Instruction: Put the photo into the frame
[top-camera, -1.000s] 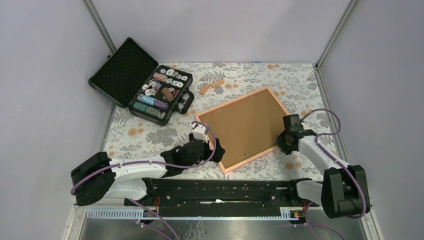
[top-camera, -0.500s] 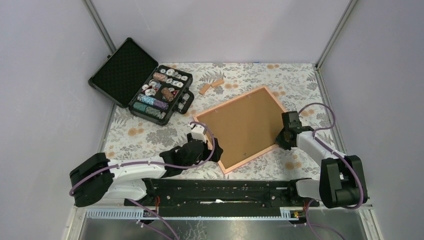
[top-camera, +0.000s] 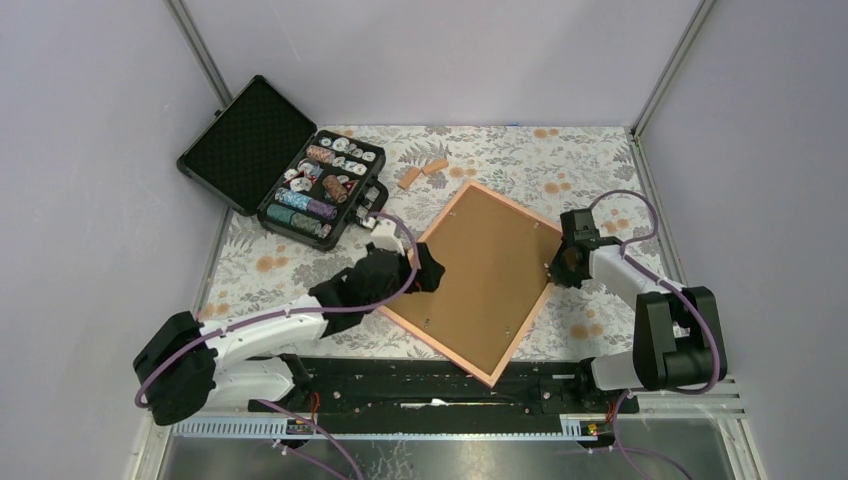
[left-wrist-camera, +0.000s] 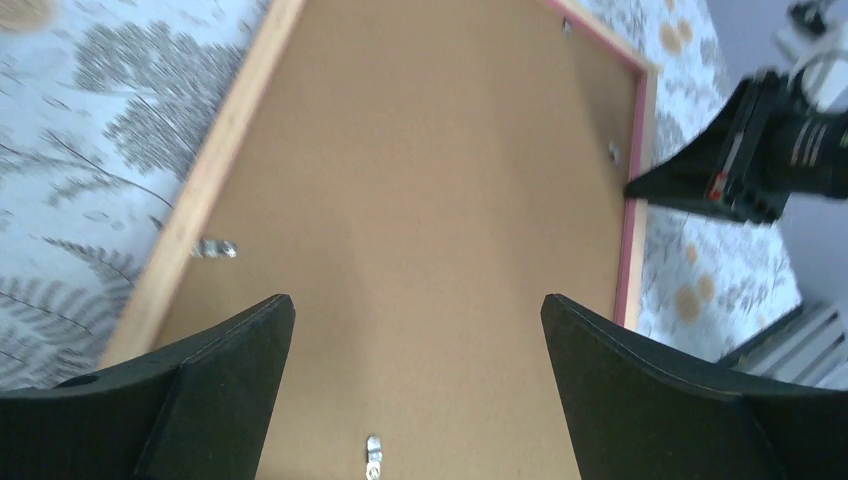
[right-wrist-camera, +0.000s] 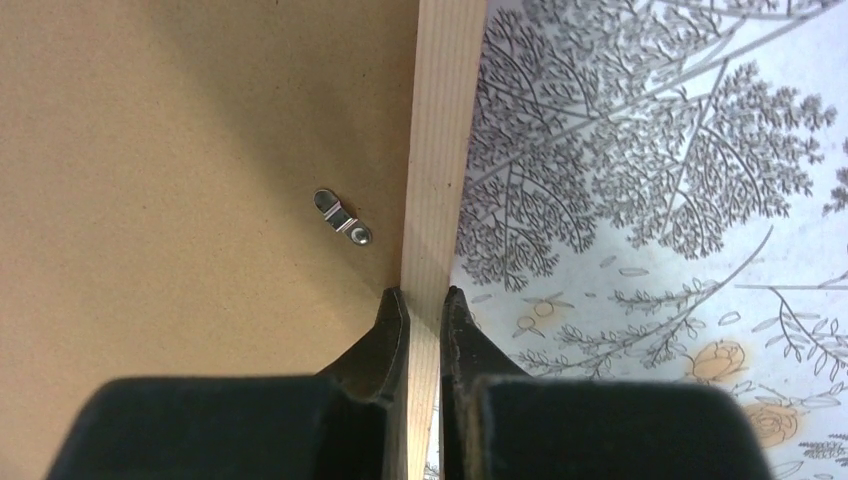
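Here the right gripper (right-wrist-camera: 425, 298) clamps the frame (right-wrist-camera: 440, 140).

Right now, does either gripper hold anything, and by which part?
The right gripper pinches the frame by its edge rail. The left gripper is open, holding nothing.

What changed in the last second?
The pinkish-orange wooden picture frame, brown backing board up, swung counterclockwise seen from above; its near corner now overlaps the black base rail. The right gripper, shut on the frame's edge, moved with it; the open left gripper advanced over the board. The black case and small wooden blocks stayed put.
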